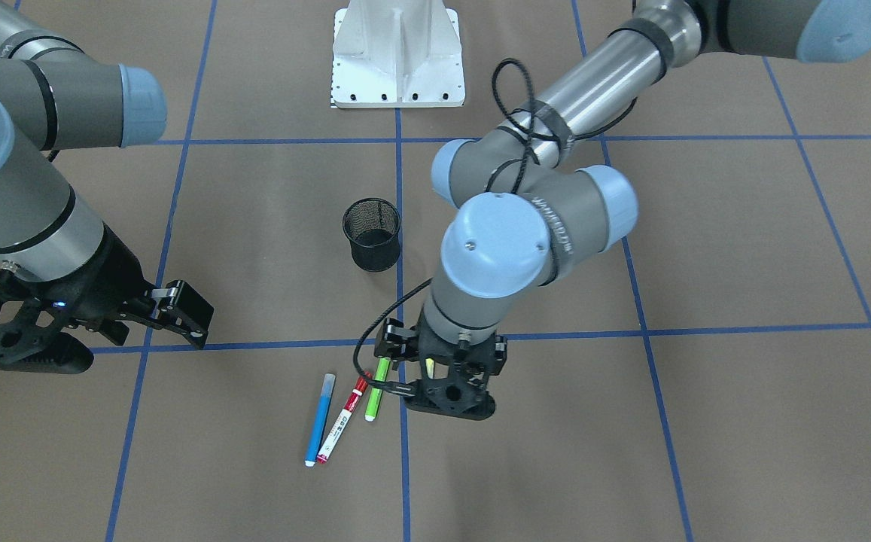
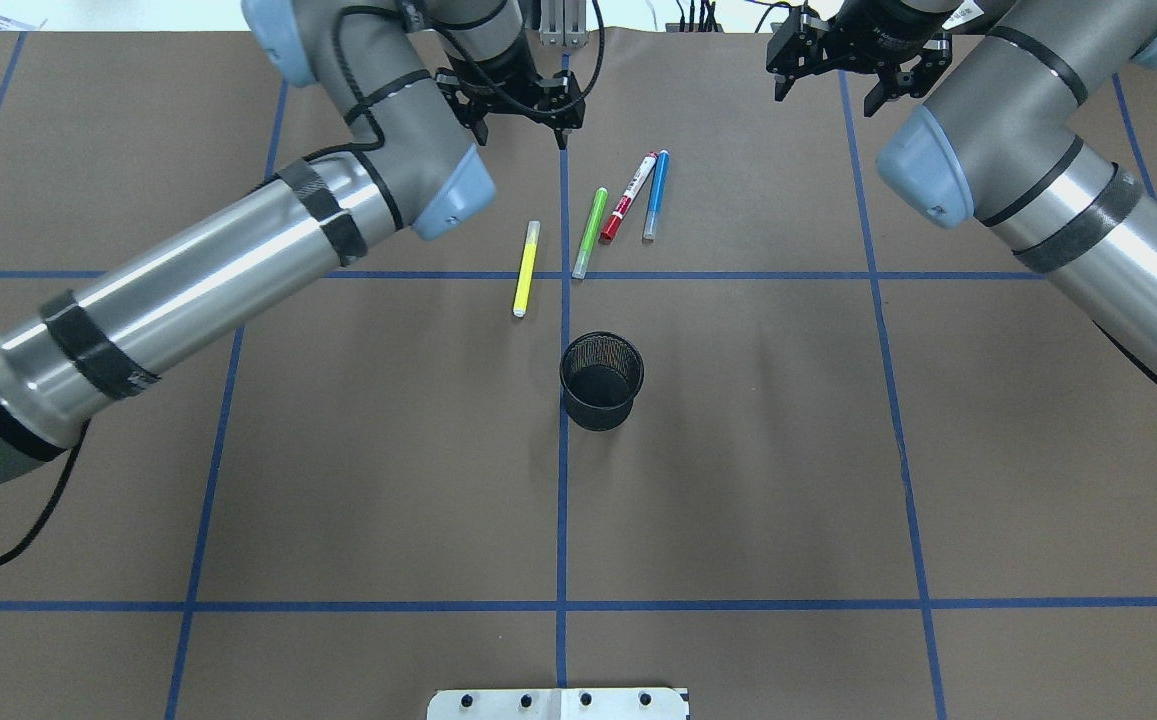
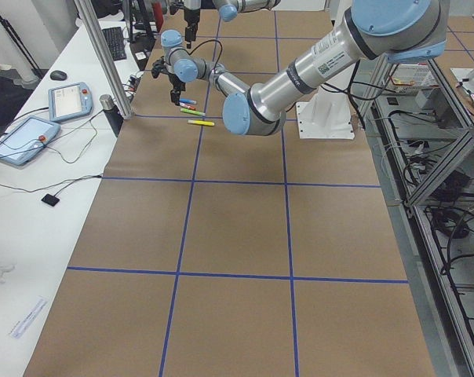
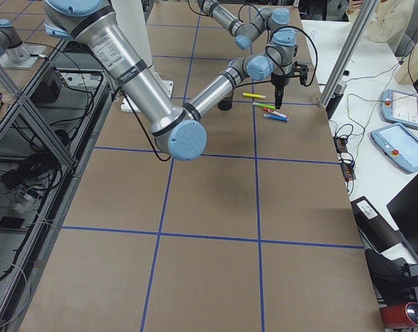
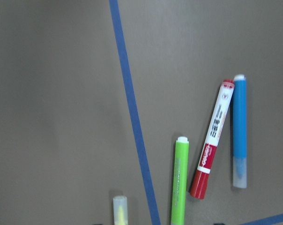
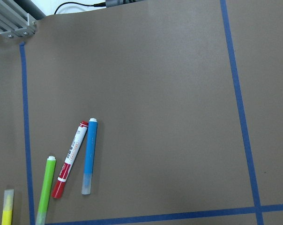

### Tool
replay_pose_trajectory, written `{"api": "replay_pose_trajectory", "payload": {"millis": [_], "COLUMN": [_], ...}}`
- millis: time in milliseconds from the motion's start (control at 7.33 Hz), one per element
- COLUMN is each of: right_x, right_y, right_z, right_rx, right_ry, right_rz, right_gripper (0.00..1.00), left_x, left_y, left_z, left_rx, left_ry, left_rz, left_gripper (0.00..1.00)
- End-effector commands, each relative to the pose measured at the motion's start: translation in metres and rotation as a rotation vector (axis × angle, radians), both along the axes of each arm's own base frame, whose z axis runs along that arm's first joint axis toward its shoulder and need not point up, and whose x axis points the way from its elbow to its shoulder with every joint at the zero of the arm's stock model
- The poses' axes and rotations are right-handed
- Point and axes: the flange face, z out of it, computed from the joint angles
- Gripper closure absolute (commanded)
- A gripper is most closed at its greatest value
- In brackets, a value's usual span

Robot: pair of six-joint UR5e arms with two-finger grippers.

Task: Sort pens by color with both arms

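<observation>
Four pens lie side by side on the brown table: yellow (image 2: 526, 268), lime green (image 2: 590, 232), white-bodied with a red cap (image 2: 628, 197) and blue (image 2: 655, 194). My left gripper (image 2: 523, 130) hangs open above the table, over the far ends of the yellow and green pens, and holds nothing. From the front, that gripper (image 1: 446, 395) hides the yellow pen. The left wrist view looks down on the green pen (image 5: 180, 180) and the yellow pen's tip (image 5: 119, 210). My right gripper (image 2: 826, 95) is open and empty, well off to the blue pen's right.
A black mesh cup (image 2: 601, 380) stands upright on the centre line, nearer the robot than the pens. The white metal base (image 1: 397, 53) sits at the robot's edge. Blue tape lines (image 2: 563, 500) grid the table.
</observation>
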Motion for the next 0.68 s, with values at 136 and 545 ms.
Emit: {"api": "replay_pose_trajectory", "payload": {"millis": [136, 545], "right_x": [0.025, 0.093], "right_y": [-0.022, -0.068], "right_z": [0.023, 0.079], "right_rx": [0.039, 0.063], "right_ry": [0.038, 0.075], "right_rz": [-0.035, -0.094], "right_gripper": [0.01, 0.01], "left_x": [-0.168, -0.320], "left_y": [0.000, 0.018], "left_z": [0.114, 0.215], "left_rx": [0.059, 0.139], "left_ry": [0.025, 0.048], "left_rz": [0.025, 0.059], "left_gripper": [0.00, 0.00]}}
